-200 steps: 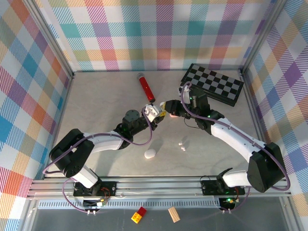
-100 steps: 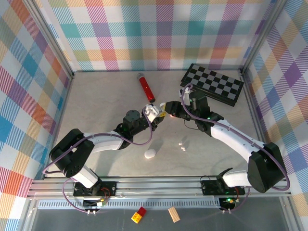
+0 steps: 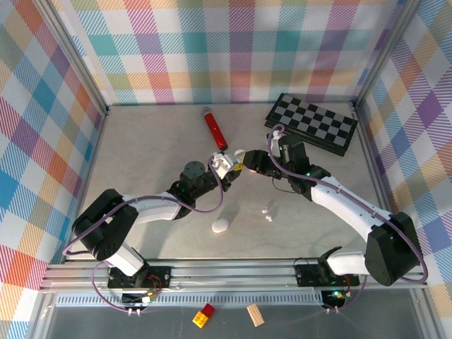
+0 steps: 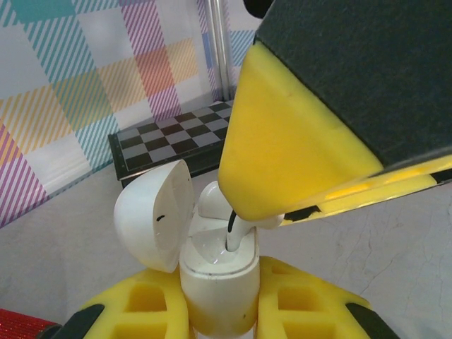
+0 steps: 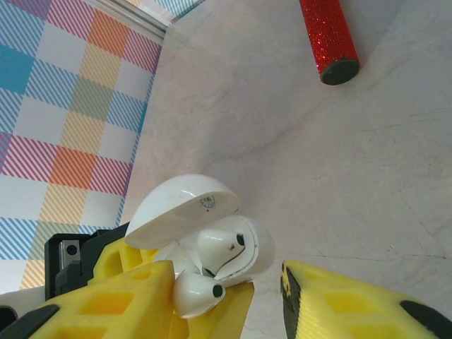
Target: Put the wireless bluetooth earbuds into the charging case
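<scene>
Live at mid-table: clamping the white charging case (image 4: 219,282) upright with the left gripper (image 3: 224,167), yellow pads (image 4: 152,311) squeezed onto both sides, lid (image 4: 152,215) flipped open toward the checkered board (image 4: 169,141). Hovering over the open mouth with the right gripper (image 5: 229,279), jaws parted with a clear gap, pinching nothing. One white earbud (image 5: 220,247) seated in its well; right beside it a second earbud (image 4: 236,239), stem down in the case mouth, head tucked against the tip of a right finger (image 4: 282,162). Tiny dark print (image 5: 208,203) inside the lid, too small to read. Out on the pale table (image 3: 141,162), two more earbuds (image 3: 266,211) lying loose together near the right arm, well apart from the grippers, and a closed white pill-shaped case (image 3: 220,225) nearer the front edge. Behind the action, a red glitter tube (image 3: 214,128) lying flat. Off the table at the front, a red-and-yellow brick (image 3: 205,316) and a wooden block (image 3: 254,314).
</scene>
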